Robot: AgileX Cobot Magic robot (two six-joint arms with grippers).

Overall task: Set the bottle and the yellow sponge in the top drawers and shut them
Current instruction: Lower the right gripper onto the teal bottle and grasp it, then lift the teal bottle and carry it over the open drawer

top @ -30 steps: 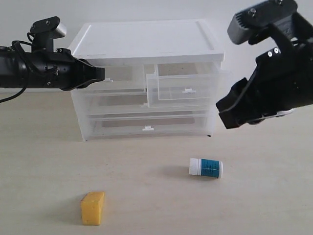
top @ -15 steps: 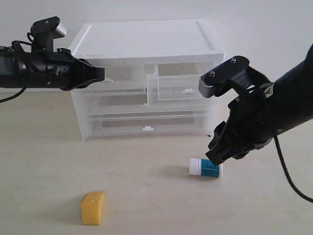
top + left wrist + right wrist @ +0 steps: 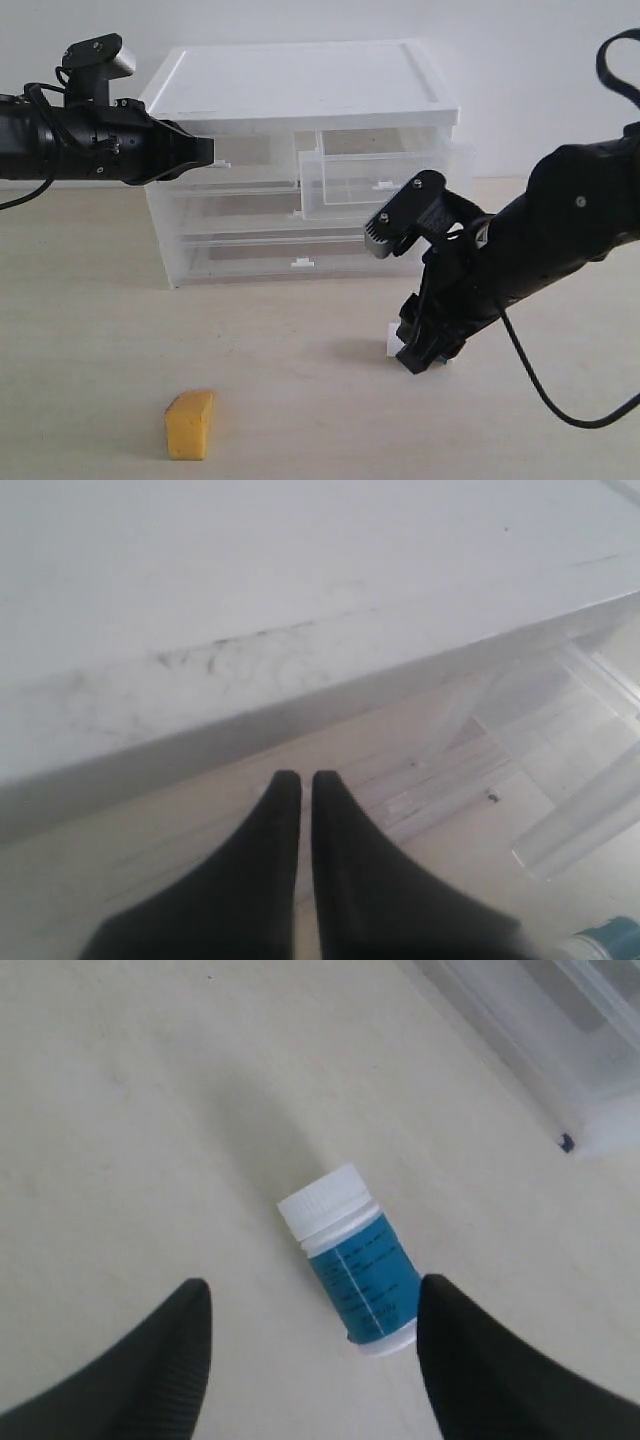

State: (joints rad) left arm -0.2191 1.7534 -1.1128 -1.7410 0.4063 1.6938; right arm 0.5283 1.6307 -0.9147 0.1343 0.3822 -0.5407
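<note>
Teal-and-white bottle [image 3: 355, 1270] on its side on the table [image 3: 130, 1100], framed between the widely spread fingers of the right gripper [image 3: 315, 1295], nearer one finger than the other, not gripped. Left gripper [image 3: 299, 777] clenched on nothing, tips at the front of the left top drawer [image 3: 255, 155].

a pale beige table [image 3: 90, 330] is filling the lower part of the exterior view, its smooth top running back to a plain off-white wall [image 3: 520, 60] that is rising behind it. a white, partly see-through plastic cabinet [image 3: 300, 85] is standing towards the back of the table, in front of the wall, with two wide drawers [image 3: 300, 262] sitting shut at its base. soft, even light is falling over everything, casting only faint, blurred shadows on the table.
</note>
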